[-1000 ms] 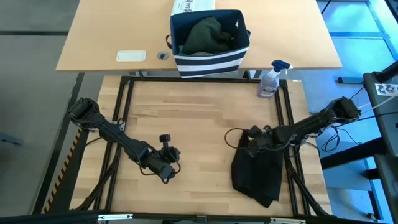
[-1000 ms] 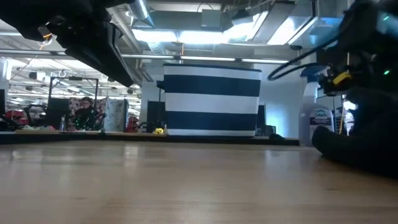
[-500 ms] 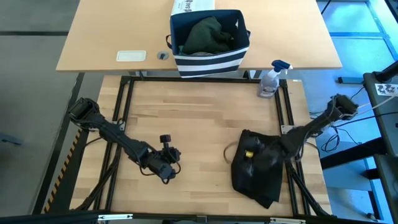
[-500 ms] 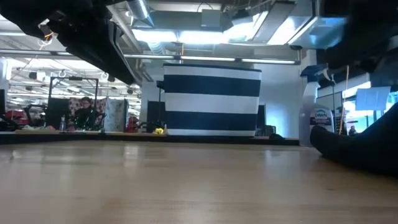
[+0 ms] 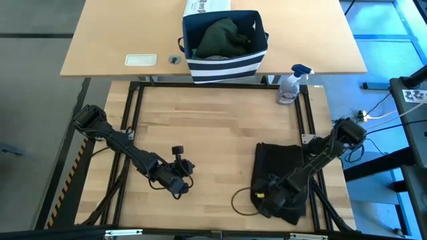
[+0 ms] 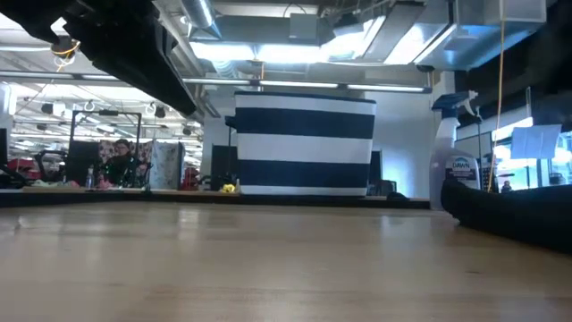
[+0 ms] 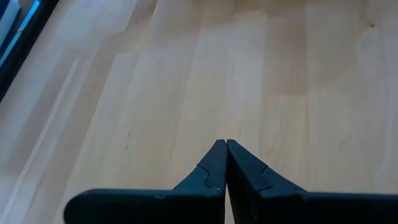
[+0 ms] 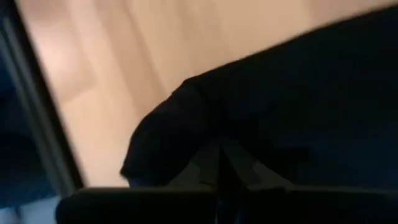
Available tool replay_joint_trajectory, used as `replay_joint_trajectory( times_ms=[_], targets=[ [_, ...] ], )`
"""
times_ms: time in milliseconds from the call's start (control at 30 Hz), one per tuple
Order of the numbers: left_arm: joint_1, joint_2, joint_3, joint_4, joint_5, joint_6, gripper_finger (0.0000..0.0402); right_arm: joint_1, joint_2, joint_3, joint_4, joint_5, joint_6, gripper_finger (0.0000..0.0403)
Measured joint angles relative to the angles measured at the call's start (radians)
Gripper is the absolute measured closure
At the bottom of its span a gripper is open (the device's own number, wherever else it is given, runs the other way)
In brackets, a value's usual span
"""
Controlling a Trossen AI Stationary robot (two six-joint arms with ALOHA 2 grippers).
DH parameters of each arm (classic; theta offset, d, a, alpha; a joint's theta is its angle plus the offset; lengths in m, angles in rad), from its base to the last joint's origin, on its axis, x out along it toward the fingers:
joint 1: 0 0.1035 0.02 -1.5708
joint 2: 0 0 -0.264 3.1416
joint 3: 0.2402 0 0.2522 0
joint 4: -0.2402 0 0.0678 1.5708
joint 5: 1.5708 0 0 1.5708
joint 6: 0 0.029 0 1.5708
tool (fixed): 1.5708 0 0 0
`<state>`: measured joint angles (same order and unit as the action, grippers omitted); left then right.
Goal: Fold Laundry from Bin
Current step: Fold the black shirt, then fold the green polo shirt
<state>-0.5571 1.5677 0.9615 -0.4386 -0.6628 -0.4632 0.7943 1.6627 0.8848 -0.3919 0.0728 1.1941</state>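
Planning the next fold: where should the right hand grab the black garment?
Judging by its pose, take the black garment by its far edge, nearest the bin, coming from above: it lies flat there, clear of the right hand at its near end.

Right wrist view blurred; black garment [image 8: 298, 106] cut off

A spray bottle [image 5: 291, 85] stands at the far edge of the wooden bench [image 5: 213, 127]. Past it, on a second bench [image 5: 120, 40], lie a white box [image 5: 205, 7] and a small white card [image 5: 141, 60].
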Motion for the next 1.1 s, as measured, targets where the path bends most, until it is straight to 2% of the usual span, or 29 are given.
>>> replay_joint_trajectory(
  times_ms=[200, 333, 500, 667, 733, 867, 967, 1100],
  targets=[
    [-0.005, 0.000, 0.000, 0.012, 0.001, -0.001, 0.0401, 0.093, -0.010, 0.000, -0.014, -0.046, 0.134, 0.0402],
    [-0.005, 0.000, 0.000, 0.016, -0.005, 0.002, 0.0401, 0.119, -0.010, 0.005, -0.009, -0.006, 0.161, 0.0402],
    [-0.004, 0.000, 0.000, 0.016, -0.020, 0.003, 0.0401, 0.093, -0.009, 0.063, 0.000, 0.120, 0.042, 0.0402],
    [-0.004, 0.000, 0.001, 0.014, -0.024, 0.003, 0.0401, 0.019, -0.009, 0.115, -0.003, 0.154, -0.121, 0.0402],
    [-0.004, -0.003, 0.006, 0.013, -0.032, 0.009, 0.0401, -0.018, -0.009, 0.136, -0.057, 0.164, -0.159, 0.0402],
    [-0.008, -0.036, 0.016, 0.013, -0.039, 0.033, 0.0401, -0.060, -0.015, 0.181, -0.296, 0.201, -0.143, 0.0402],
    [-0.016, -0.069, 0.016, 0.014, -0.065, 0.055, 0.0401, -0.075, -0.060, 0.193, -0.424, 0.278, -0.104, 0.0402],
    [-0.025, -0.121, 0.016, 0.035, -0.139, 0.123, 0.0401, -0.113, -0.170, 0.196, -0.410, 0.485, -0.152, 0.0402]
  ],
)
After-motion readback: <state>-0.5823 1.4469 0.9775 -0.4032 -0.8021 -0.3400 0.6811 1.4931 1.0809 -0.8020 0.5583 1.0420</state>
